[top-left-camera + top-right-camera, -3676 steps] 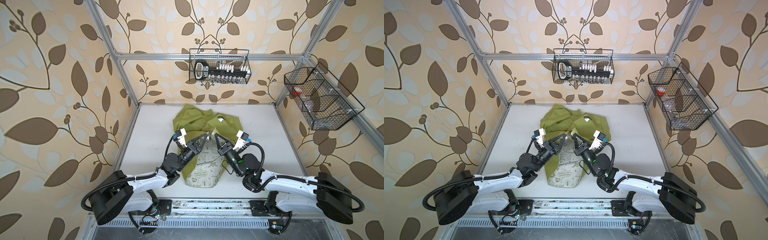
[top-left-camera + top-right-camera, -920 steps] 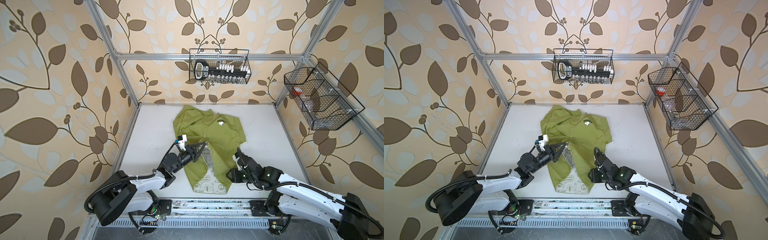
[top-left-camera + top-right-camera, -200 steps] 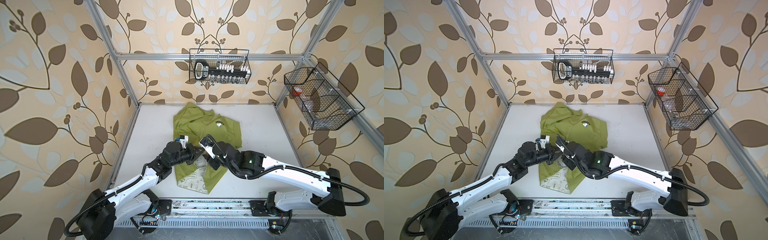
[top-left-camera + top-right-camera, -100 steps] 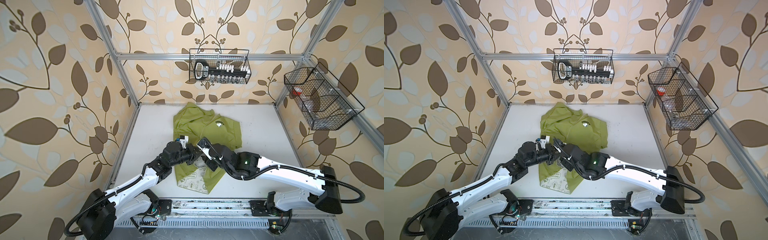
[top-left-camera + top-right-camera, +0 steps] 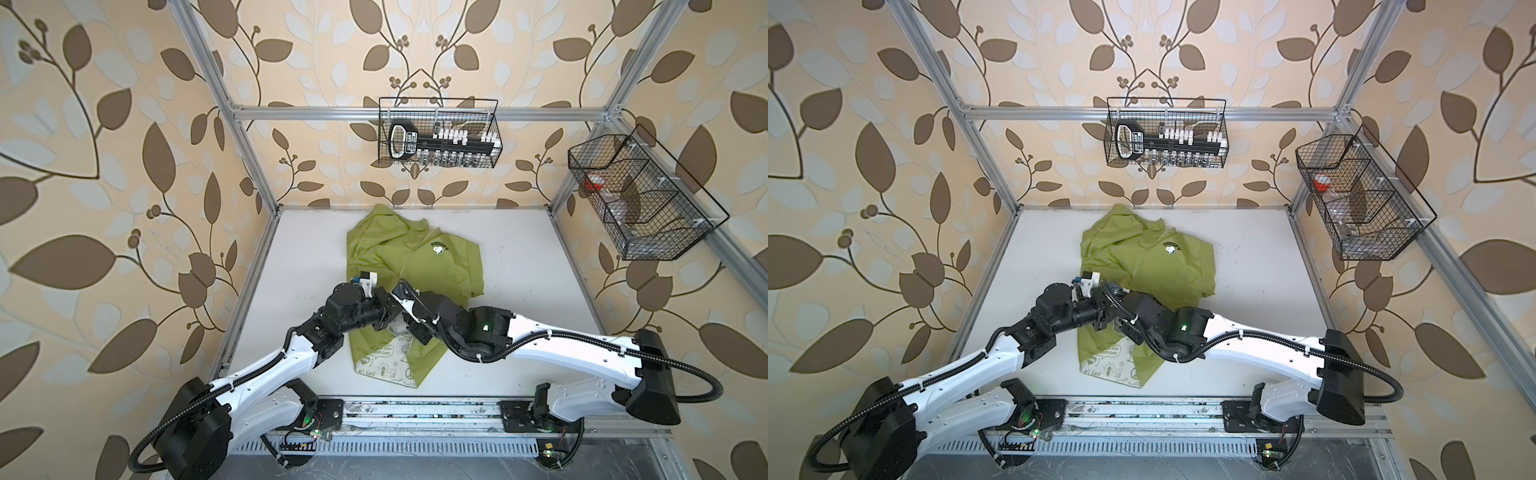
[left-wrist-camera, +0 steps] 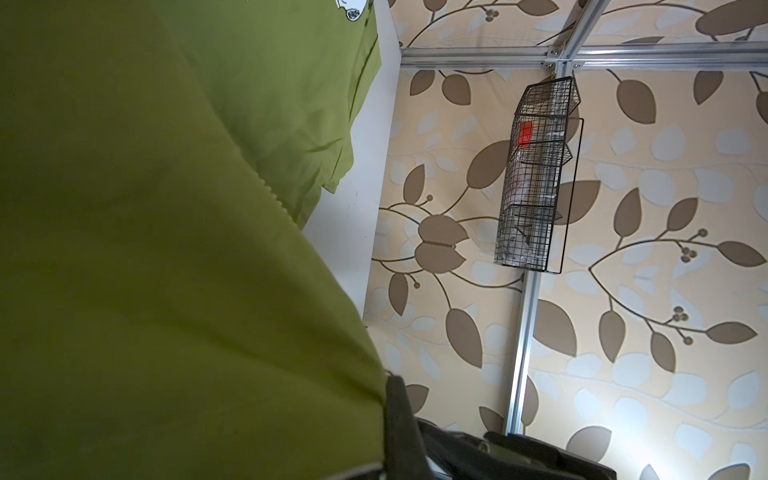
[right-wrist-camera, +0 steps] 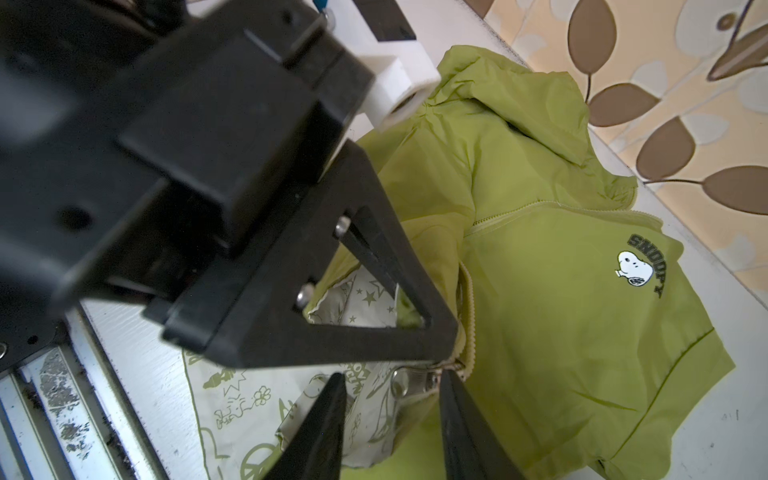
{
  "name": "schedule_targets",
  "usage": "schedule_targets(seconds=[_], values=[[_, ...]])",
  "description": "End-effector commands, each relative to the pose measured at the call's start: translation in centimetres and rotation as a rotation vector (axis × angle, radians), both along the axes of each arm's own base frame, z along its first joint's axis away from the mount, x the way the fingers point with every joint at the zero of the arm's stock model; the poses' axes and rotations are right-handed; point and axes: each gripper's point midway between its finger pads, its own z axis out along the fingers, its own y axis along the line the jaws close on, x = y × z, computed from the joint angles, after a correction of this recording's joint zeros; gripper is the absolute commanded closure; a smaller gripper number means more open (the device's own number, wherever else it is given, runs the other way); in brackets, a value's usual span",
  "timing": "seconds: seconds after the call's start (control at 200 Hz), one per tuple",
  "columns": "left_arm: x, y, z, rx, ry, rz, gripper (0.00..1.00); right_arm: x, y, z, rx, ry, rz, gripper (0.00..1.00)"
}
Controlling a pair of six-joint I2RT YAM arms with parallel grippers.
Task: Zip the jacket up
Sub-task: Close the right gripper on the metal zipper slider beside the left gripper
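— What hangs on the back wall?
— A black wire basket (image 5: 494,124) holding a black-and-white tool set (image 5: 440,143).
— And on the side wall?
— A divided wire basket (image 5: 673,245), with a red-capped container (image 5: 596,183) in its rear compartment.

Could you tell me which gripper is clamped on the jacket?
The left gripper: it is shut on the jacket, whereas the right gripper stands open around the zipper pull.

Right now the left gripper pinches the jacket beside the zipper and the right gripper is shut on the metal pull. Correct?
Not quite: the right gripper is open, its jaws either side of the metal pull; the right wrist view shows it.
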Motion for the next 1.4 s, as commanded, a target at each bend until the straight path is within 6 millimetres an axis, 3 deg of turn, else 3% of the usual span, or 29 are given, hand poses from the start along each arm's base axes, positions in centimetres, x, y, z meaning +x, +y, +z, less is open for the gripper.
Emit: schedule_targets(seconds=[0.0, 1.399], values=[[0.3, -0.2, 2.5, -0.048, -0.062, -0.011, 1.00, 0.2, -0.2, -0.8, -0.037, -0.019, -0.001, 0.63], [-0.3, -0.2, 1.9, -0.046, -0.054, -0.033, 1.00, 0.4, -0.1, 0.2, 0.005, -0.027, -0.018, 0.99]])
